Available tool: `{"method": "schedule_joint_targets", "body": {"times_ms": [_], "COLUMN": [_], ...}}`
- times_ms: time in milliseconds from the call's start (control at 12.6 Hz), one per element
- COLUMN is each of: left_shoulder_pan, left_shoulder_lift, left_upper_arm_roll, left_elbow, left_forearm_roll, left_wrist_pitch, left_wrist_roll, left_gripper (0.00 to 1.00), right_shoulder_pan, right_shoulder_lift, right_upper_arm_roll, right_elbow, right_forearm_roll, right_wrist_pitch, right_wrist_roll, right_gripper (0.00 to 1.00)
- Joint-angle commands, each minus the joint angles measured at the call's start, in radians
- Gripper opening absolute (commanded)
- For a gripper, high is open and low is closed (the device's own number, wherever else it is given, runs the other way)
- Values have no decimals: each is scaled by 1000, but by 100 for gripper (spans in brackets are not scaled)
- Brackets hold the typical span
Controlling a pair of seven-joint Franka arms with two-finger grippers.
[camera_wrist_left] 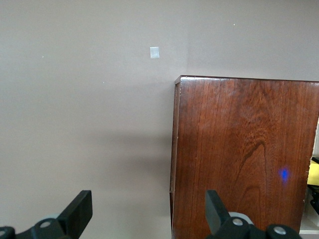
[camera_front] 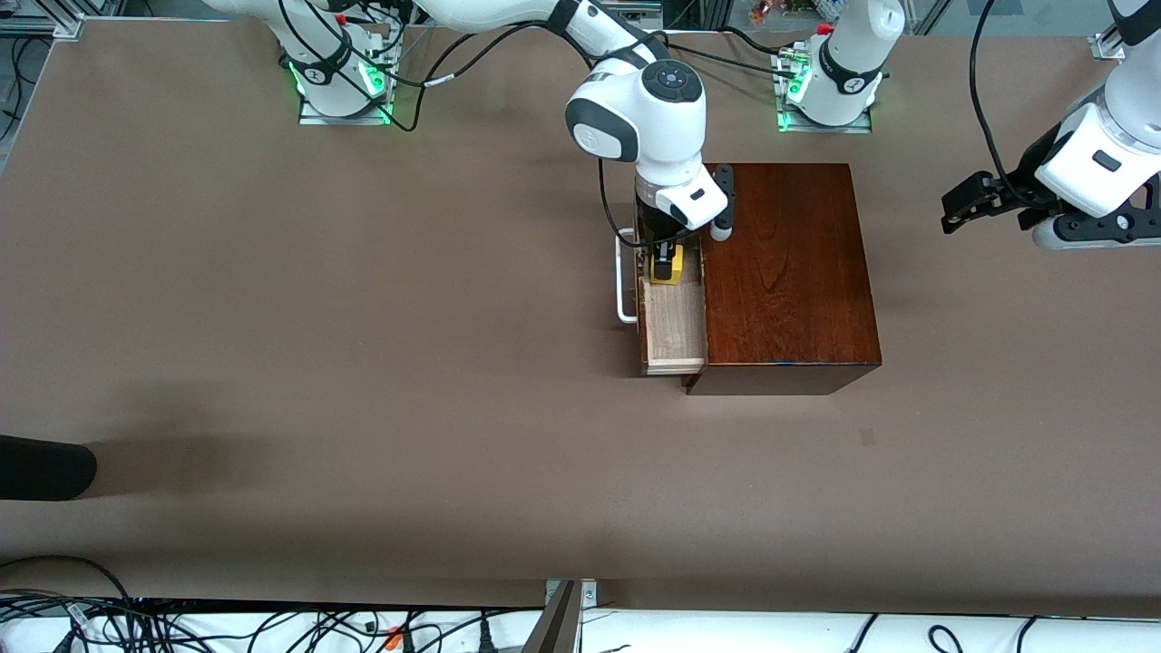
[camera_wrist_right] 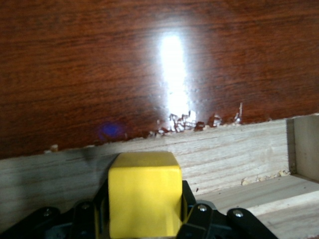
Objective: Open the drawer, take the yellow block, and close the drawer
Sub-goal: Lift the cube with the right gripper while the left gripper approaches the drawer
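With the pale light-wood drawer (camera_front: 676,331) pulled out of the glossy mahogany wooden box (camera_front: 789,272), the right gripper (camera_front: 667,263) reaches into it, clenched on the small bright yellow block (camera_wrist_right: 144,191), ready to lift, while the left gripper (camera_wrist_left: 149,211) waits spread open above the table's end.

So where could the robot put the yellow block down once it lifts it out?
Bare table stretches from the drawer handle toward the right arm's end, and nearer the front camera than the box. The box top is bare too. There is also room inside the drawer, where the right gripper is shut on the yellow block.
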Motion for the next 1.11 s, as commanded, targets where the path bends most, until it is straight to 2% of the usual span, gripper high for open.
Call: {"method": "schedule_joint_targets", "body": {"times_ms": [0, 158, 317, 475, 713, 872, 1030], "left_shoulder_pan": [-7, -7, -7, -7, -7, -7, -7], "left_shoulder_lift": [15, 14, 15, 15, 15, 14, 14], "left_upper_arm_roll": [3, 2, 3, 3, 3, 3, 3], "left_elbow": [35, 35, 35, 35, 37, 37, 35], "left_forearm_roll": [-6, -6, -6, -6, -6, -6, -8], "left_wrist_pitch": [-26, -26, -26, -32, -32, -32, -34], "left_wrist_roll": [-9, -9, -9, -9, -9, -9, -9], "left_gripper": [100, 100, 100, 100, 100, 100, 100], "right_shoulder_pan": [5, 5, -1, -16, -43, -108, -242], "right_shoulder_lift": [9, 3, -14, -29, -119, -166, -169], "right_upper_arm_roll": [-6, -6, -3, -5, -12, -16, -5], "right_elbow": [28, 51, 107, 165, 172, 172, 172], "right_forearm_roll": [-11, -3, 5, 63, 92, 140, 201], "right_wrist_pitch": [0, -40, -149, -233, -328, -373, -382], "right_wrist_roll": [-3, -3, 8, 13, 103, 151, 163], "right_gripper": [12, 9, 8, 8, 8, 5, 6]}}
